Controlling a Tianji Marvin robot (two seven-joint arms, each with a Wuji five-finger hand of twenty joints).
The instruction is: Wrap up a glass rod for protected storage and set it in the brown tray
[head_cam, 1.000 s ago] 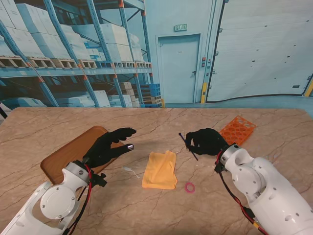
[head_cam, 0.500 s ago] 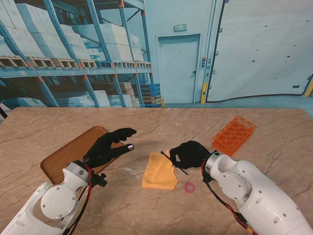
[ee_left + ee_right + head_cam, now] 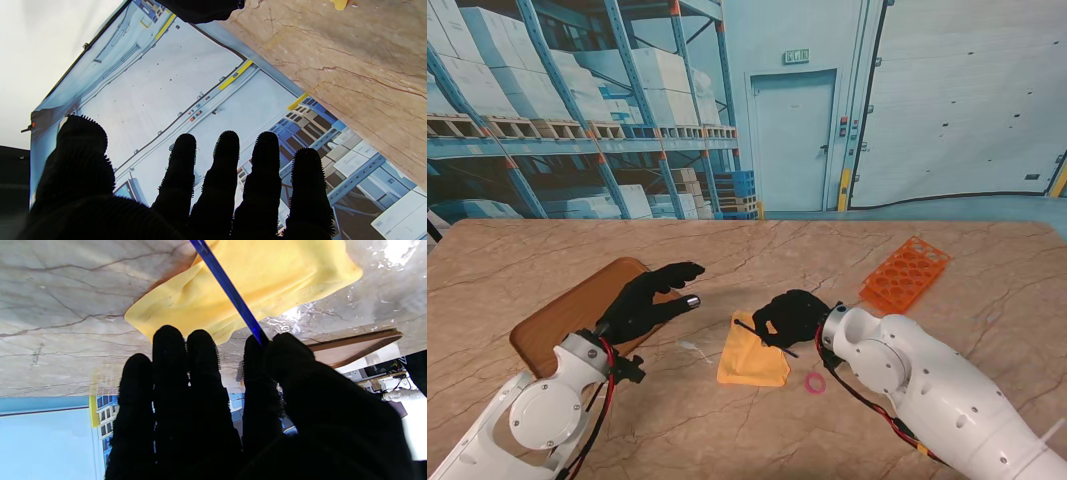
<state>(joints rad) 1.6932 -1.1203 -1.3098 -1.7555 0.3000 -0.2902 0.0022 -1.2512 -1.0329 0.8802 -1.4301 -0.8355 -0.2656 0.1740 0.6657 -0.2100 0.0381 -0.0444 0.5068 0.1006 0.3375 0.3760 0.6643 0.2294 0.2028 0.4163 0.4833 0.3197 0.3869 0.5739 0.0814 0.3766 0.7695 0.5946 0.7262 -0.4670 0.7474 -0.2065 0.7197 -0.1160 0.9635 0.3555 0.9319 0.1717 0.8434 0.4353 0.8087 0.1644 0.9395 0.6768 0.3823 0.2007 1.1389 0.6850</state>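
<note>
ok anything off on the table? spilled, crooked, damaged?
Nothing spilled or damaged. The yellow cloth lies rumpled and folded rather than flat. The orange rack sits askew to the table edge. A small pink ring lies loose beside the cloth. The right hand holds the glass rod over the cloth.

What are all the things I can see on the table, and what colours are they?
glass rod: one, blue, pinched in the right hand, over the cloth's right edge
cloth: one, yellow, crumpled, middle of the table
brown tray: one, brown, on the left, partly under the left hand
rack: one, orange, with holes, on the right, farther from me
ring: one, pink, small, nearer to me than the cloth
table: one, beige marble pattern
left hand: one, black glove, open, fingers apart, holds nothing
right hand: one, black glove, closed on the rod
</note>
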